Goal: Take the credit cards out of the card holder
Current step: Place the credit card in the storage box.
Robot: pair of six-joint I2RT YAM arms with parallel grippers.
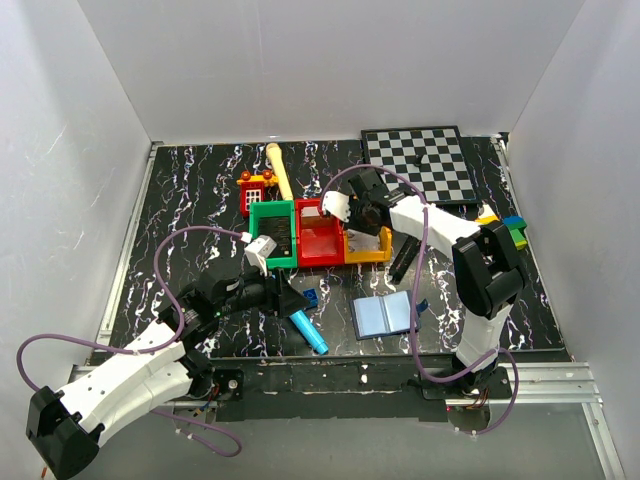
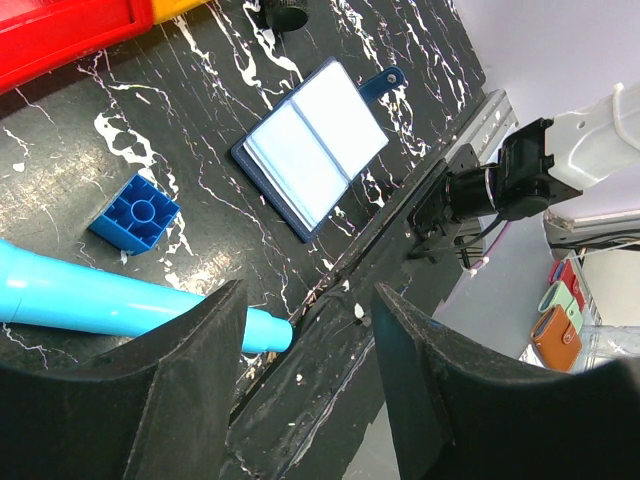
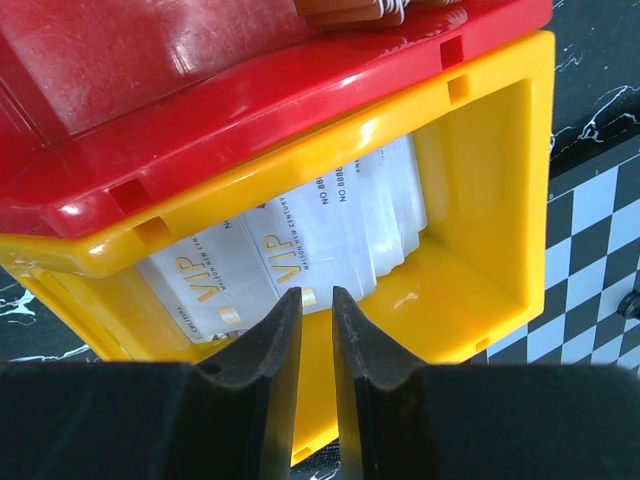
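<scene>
Cards in yellow bin show wrist-side and from above.

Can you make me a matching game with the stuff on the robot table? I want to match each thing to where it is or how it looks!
Things:
1. card holder
2. VIP cards
3. small blue brick
4. left claw

Descriptions:
A. lying in the yellow bin
B. open, with nothing between its fingers
C. lying open on the table, light blue inside
D. sitting beside the cyan toy microphone

Right pairs: 1-C, 2-A, 3-D, 4-B
</scene>
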